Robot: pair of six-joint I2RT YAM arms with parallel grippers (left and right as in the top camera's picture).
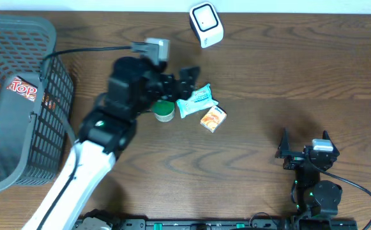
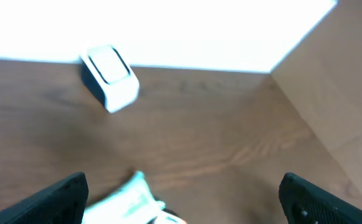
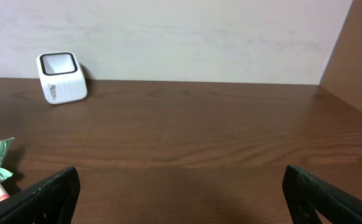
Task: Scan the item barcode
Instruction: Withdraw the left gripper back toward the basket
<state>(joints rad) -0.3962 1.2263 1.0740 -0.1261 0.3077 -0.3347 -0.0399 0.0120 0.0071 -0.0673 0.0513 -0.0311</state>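
The packet (image 1: 196,101) lay flat on the brown table (image 1: 268,76) near its middle, a small teal and white pouch with crimped ends and pale printing too small to read. Its lower right end was just beside a little orange box (image 1: 213,119), and a round green tin (image 1: 164,112) sat close on its left. The white scanner (image 1: 206,24) stood well apart from it, toward the far edge of the table. The left claw (image 1: 184,80) hung over the packet's left end with its fingers (image 2: 68,196) spread wide, gripping nothing; in the left wrist view the packet showed blurred at the bottom between them. The right claw (image 1: 305,142) waited near the front right of the table, also spread wide and empty. A grey basket (image 1: 19,38) stood at the far left.
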